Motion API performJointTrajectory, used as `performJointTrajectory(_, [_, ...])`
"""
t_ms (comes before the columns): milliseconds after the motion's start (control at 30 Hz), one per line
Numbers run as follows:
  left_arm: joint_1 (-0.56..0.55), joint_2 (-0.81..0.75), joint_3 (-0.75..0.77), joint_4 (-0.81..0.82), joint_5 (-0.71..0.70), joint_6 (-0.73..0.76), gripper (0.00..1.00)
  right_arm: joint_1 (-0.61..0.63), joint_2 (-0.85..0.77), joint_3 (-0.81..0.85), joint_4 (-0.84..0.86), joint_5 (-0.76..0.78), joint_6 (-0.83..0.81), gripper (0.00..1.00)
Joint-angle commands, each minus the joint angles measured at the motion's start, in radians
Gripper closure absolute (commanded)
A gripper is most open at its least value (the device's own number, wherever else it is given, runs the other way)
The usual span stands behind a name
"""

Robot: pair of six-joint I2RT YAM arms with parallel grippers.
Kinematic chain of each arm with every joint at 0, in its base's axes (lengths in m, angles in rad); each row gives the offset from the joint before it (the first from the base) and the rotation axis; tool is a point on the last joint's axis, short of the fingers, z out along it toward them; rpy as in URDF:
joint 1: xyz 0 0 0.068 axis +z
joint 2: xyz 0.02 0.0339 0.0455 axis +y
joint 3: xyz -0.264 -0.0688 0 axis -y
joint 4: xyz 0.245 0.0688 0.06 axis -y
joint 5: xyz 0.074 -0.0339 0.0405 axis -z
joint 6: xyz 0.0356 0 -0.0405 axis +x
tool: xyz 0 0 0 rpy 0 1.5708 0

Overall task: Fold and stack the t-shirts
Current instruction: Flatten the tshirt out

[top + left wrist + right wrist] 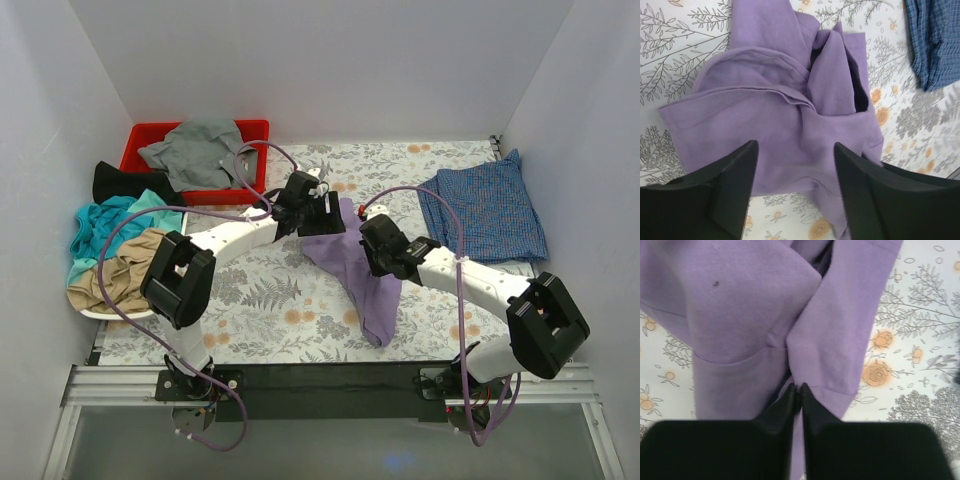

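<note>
Purple shirt: you have it mid-table on the cover, crumpled and unfolded. The bulk lies between your two grippers, and one long tail runs toward the near edge.
Left gripper: fingers spread wide, with nothing held. It sits over the far end of the purple shirt. In the wrist view, cloth fills the gap between the tips, but you cannot tell whether they touch it.
Right gripper: fingers pressed together, tips meeting on a crease of the purple cloth. A fold looks pinched between them.
Shirt, left wrist view: folds bunch toward the middle, and a dark opening shows to the right of the bunch. One straight hemmed edge points left.
Shirt, right wrist view: two flaps meet in a V just above the closed tips. There is a small dark speck on the upper-left flap.
Blue shirt: folded flat at the far right of the table, near the wall and apart from the purple one. Its corner shows at the top right of the left wrist view.
Bin: red, in the far left corner.
Grey shirt: heaped in the bin.
Black shirt: just in front of the bin, by the left wall.
Teal shirt: in the left pile, next to the black one on its near side.
Tan shirt: at the near end of that pile, touching the teal one.
</note>
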Motion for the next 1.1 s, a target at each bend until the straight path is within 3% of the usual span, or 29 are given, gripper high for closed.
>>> performJointTrajectory(0, [0.008, 0.009, 0.044, 0.004, 0.056, 0.014, 0.44, -0.003, -0.077, 0.022, -0.043, 0.090, -0.007, 0.98])
performJointTrajectory(67, [0.010, 0.023, 0.050, -0.002, 0.062, 0.020, 0.55, -0.006, -0.143, 0.031, -0.079, 0.153, -0.018, 0.99])
performJointTrajectory(267, [0.021, 0.006, 0.047, -0.016, 0.047, 0.028, 0.62, -0.041, -0.334, 0.063, -0.219, 0.325, -0.021, 0.99])
performJointTrajectory(400, [0.033, -0.001, 0.063, -0.020, 0.041, 0.037, 0.46, -0.069, -0.469, 0.049, -0.335, 0.400, 0.022, 0.99])
performJointTrajectory(433, [0.036, 0.002, 0.079, -0.025, 0.042, 0.043, 0.36, -0.072, -0.485, 0.045, -0.361, 0.435, 0.051, 0.99])
performJointTrajectory(567, [0.036, 0.017, 0.130, -0.065, -0.002, 0.057, 0.28, -0.105, -0.536, -0.012, -0.451, 0.496, 0.129, 0.99])
performJointTrajectory(733, [0.038, 0.112, 0.250, -0.102, 0.028, 0.114, 0.26, -0.136, -0.574, -0.060, -0.457, 0.485, 0.166, 0.99])
performJointTrajectory(900, [0.038, 0.285, 0.493, -0.218, 0.044, 0.167, 0.25, -0.139, -0.588, -0.034, -0.455, 0.457, 0.159, 0.99])
performJointTrajectory(1067, [0.038, 0.384, 0.561, -0.303, 0.033, 0.201, 0.27, -0.139, -0.596, -0.040, -0.452, 0.447, 0.154, 0.99])
